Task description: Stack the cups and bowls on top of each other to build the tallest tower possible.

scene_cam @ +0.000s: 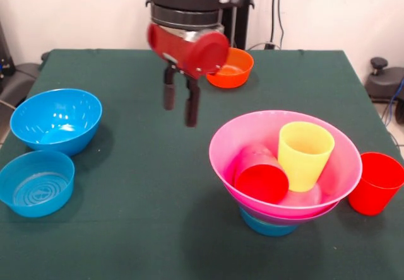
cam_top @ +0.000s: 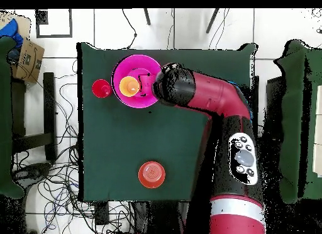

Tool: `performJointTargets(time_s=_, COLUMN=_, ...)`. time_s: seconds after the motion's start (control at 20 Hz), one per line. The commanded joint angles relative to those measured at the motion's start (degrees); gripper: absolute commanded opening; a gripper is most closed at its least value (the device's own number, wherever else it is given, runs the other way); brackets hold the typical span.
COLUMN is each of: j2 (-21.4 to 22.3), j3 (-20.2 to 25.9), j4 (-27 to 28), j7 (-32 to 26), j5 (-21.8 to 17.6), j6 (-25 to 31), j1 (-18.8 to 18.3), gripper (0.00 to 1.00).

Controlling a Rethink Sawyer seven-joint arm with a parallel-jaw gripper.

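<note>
Tower [scene_cam: 285,166] of pink over blue bowl holding two cups, one red cup [scene_cam: 376,183] beside, jaws seemingly open, empty.

Legible text, labels, brands, numbers, signs: none are showing in either view.

The cups and bowls are displaying plain, unprinted surfaces. The arm [cam_top: 217,112] is carrying a grey control panel [cam_top: 243,156] with round buttons, seen from overhead; any markings on it are appearing too small to read. The cardboard box [cam_top: 26,58] lying at the left edge of the overhead view is showing no readable print.
</note>
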State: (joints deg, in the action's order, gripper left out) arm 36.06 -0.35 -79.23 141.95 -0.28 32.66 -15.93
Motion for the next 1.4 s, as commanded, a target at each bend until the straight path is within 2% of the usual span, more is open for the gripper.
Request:
performJointTargets(time_s=0.05, j2=2.21, j3=10.95, j4=-6.97, j7=-19.72, j5=-7.09, j6=3.84, j1=-3.62, gripper=1.0)
performJointTargets(time_s=0.65, j2=3.67, j3=15.59, j4=-9.82, j7=-22.97, j5=-10.41, j6=4.23, j1=-9.23, gripper=1.0)
performJointTargets(time_s=1.25, j2=3.96, j3=22.07, j4=-14.17, j7=-29.18, j5=-15.68, j6=3.7, j1=-17.75, gripper=1.0)
performJointTargets(time_s=1.4, j2=4.72, j3=23.06, j4=-14.31, j7=-28.99, j5=-16.44, j6=4.71, j1=-18.72, gripper=1.0)
